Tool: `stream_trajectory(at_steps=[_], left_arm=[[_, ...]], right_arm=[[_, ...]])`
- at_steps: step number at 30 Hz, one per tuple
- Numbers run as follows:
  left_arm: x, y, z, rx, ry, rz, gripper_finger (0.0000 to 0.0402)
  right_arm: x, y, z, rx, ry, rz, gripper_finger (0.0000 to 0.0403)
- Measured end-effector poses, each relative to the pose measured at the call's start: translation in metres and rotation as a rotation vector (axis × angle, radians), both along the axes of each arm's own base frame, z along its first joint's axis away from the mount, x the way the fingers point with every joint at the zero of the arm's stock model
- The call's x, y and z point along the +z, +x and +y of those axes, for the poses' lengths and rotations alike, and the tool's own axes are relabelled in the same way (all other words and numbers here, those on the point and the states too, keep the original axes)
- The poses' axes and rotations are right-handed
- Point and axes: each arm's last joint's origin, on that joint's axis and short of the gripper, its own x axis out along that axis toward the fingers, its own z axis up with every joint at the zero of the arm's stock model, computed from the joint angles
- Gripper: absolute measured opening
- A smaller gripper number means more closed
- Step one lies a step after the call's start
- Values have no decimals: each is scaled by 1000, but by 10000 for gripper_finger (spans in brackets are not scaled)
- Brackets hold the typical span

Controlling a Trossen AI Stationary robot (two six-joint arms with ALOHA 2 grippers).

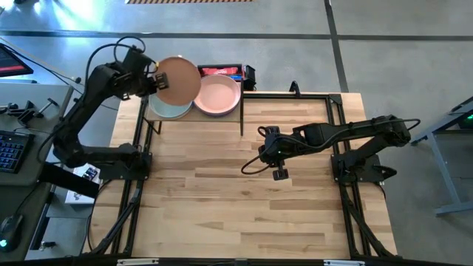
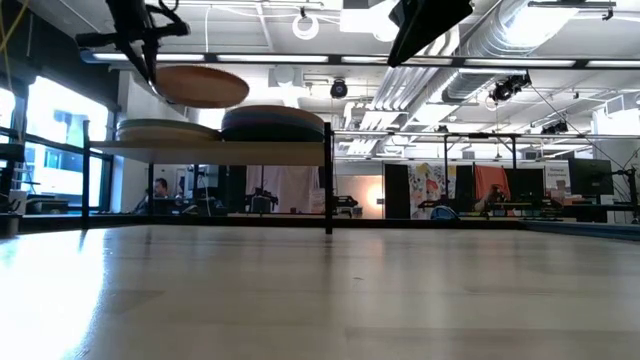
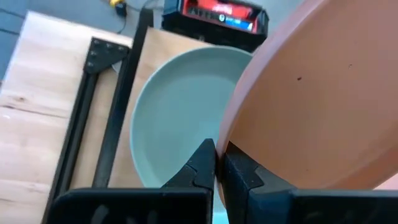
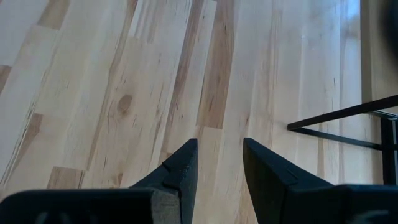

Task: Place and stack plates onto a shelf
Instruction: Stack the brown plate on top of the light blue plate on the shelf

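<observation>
My left gripper (image 1: pixel 155 81) is at the table's far left, shut on a terracotta brown plate (image 1: pixel 178 80) that hovers over the shelf (image 1: pixel 199 118). Under it, a pale grey-green plate (image 1: pixel 167 111) tops the left stack (image 2: pixel 165 130) on the shelf's board. A salmon pink plate (image 1: pixel 218 95) tops the right stack (image 2: pixel 272 123). The low view shows the brown plate (image 2: pixel 200 85) clear above both stacks. My right gripper (image 1: pixel 279 168) hangs open over the bare tabletop near the middle, touching nothing. My left gripper pinches the brown plate's rim (image 3: pixel 231 144) between its two fingers (image 3: pixel 199 165), on the plate's side toward the table's left. The fingers reach in from the table's left. The plate is lifted clear, nearly level, over the grey-green plate (image 3: pixel 180 112).
A black and red box (image 1: pixel 225 72) sits beyond the shelf's far side. The shelf's thin black legs (image 2: pixel 328 180) stand on the wooden tabletop (image 1: pixel 244 207). A black frame (image 1: pixel 336 111) runs along the table's far right.
</observation>
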Motion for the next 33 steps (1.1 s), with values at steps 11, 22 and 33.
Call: stream_trajectory(at_steps=[11, 22, 33], left_arm=[[-19, -7, 12, 41, -200, 127, 1], [-17, -13, 5, 93, -201, 163, 1], [-21, -9, 11, 64, -233, 171, 1]], right_arm=[[0, 0, 1, 23, 34, 5, 106], [0, 0, 1, 26, 39, 5, 106], [0, 0, 1, 8, 53, 4, 106]])
